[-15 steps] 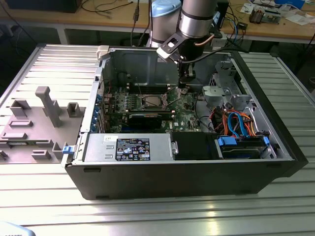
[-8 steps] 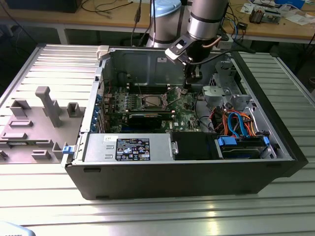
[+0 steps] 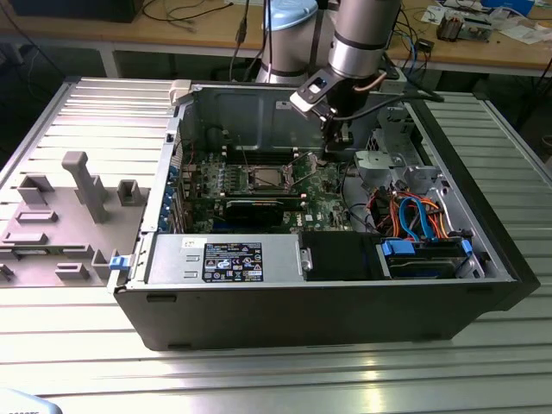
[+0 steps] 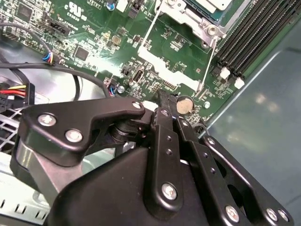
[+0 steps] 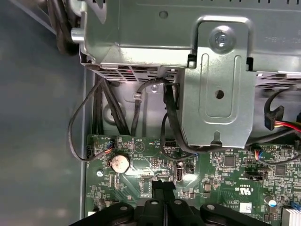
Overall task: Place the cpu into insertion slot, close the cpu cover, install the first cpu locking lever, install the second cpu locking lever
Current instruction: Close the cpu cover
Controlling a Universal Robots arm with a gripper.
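The fingers (image 5: 157, 195) of the gripper (image 5: 162, 183) are pressed together, pinching nothing. Their tips sit low over the green motherboard (image 5: 209, 172), just beside a coin cell battery (image 5: 119, 162). The insertion slot (image 4: 200, 14) lies well beyond the fingertips. It is silvery-rimmed, with two thin wire levers (image 4: 149, 29) running from it toward them.

Setup sits on a ribbed metal table (image 3: 345, 379), slats running side to side in the exterior view. An open computer case (image 3: 302, 306) lies flat on it, dead centre. At 9 o'clock, just beside the case, there's a grey plastic fixture (image 3: 60, 216) with upright pegs. A white object (image 3: 21, 404) peeks in at 7 o'clock; can't tell what it is.
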